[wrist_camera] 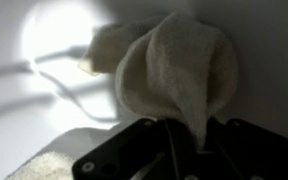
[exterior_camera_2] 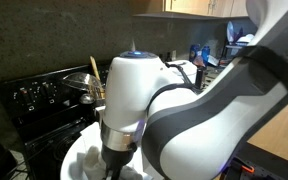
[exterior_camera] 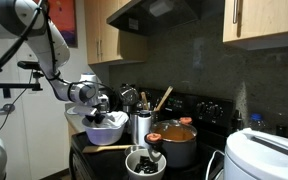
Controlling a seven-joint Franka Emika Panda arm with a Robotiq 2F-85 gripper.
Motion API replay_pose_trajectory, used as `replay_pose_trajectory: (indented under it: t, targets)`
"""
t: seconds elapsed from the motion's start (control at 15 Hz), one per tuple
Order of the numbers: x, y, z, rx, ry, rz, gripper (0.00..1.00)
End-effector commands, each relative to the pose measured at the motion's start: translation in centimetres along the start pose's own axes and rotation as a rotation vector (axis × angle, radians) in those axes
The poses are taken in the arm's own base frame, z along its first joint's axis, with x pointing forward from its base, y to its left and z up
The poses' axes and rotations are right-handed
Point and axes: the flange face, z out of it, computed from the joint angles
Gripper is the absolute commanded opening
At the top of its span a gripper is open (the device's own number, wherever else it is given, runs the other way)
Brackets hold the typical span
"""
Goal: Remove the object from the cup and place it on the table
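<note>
Cloth (wrist_camera: 174, 70) fills the wrist view: one cream, bunched piece, its lower corner tapering down into the one tool (wrist_camera: 189, 132), whose dark fingers are clenched on that corner. The fingers are blurred and cut off by the bottom edge, so how deep the bite goes cannot be made out. Behind the cloth lies the pale inside of one white bowl (wrist_camera: 24, 110), with a bright glare spot and thin shadow lines on it. The cloth is thus at the tool, just over the bowl's inside, and not on the table (exterior_camera: 209, 140). In an exterior view the tool (exterior_camera: 101, 108) hangs at the mouth of the bowl (exterior_camera: 106, 130), and the cloth itself can be picked out there. In the other exterior picture the arm's white joint covers most of the frame, leaving only a slice of the bowl (exterior_camera_2: 82, 160) visible and the tool (exterior_camera_2: 112, 166) dim and hard to read. On the table I count one dark-filled cup (exterior_camera: 144, 163) nearest the camera and cut off at the bottom, one wooden spoon (exterior_camera: 106, 148), one metal canister (exterior_camera: 142, 126) holding several utensils too small to count, and one grey pot (exterior_camera: 176, 138). One white appliance (exterior_camera: 266, 155) is cropped at the corner. Farthest back are wooden cabinets (exterior_camera: 109, 30).
</note>
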Motion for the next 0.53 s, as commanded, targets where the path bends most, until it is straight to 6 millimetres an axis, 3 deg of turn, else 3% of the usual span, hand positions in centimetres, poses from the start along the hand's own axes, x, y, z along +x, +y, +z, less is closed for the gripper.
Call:
replay_pose_trajectory:
  t: [0.0, 0.27, 0.47]
  targets:
    - [-1.1, 2.0, -0.4, -0.093, -0.126, -0.030, 0.03]
    - [-2.4, 4.5, 0.5, -0.258, -0.239, -0.080, 0.03]
    - [-2.2, 5.2, 0.8, -0.331, -0.185, -0.111, 0.03]
